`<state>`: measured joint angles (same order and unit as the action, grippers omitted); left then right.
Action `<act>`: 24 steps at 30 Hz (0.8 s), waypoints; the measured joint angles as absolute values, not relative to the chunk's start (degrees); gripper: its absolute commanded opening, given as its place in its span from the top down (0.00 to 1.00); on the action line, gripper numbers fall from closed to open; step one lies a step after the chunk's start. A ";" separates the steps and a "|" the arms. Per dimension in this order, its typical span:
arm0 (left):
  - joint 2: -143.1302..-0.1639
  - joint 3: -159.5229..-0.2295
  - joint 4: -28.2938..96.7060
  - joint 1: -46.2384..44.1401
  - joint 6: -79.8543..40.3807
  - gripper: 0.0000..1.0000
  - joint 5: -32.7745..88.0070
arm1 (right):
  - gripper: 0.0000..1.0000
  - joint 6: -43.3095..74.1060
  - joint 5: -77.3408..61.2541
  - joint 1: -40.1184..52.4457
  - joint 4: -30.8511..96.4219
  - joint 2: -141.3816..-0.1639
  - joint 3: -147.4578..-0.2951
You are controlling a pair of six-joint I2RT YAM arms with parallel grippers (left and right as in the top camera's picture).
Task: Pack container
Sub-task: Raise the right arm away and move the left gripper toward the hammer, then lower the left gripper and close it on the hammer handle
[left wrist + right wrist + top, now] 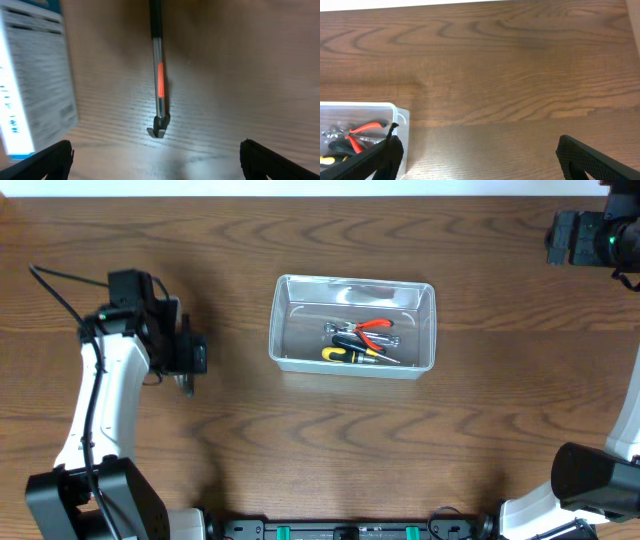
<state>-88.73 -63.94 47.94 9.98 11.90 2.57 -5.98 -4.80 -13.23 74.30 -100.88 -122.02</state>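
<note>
L gripper wide, empty, over slim pen-tool, well left of container; tool axis square to jaw closing line. R gripper wide, empty, farther.

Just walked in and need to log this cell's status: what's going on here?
Hand tools are being packed into a clear plastic rectangular tub mid-table. Red-handled pliers and a yellow-and-black screwdriver already lie inside. The left gripper hovers open over a slim black-and-silver tool beside a blue-and-white box. The right gripper is open and empty, away from the tub.
</note>
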 measured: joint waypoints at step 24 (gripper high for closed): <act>-102.65 -59.27 42.09 10.09 13.34 0.02 2.57 | 0.01 -5.98 -5.41 -13.23 74.28 -100.88 -122.02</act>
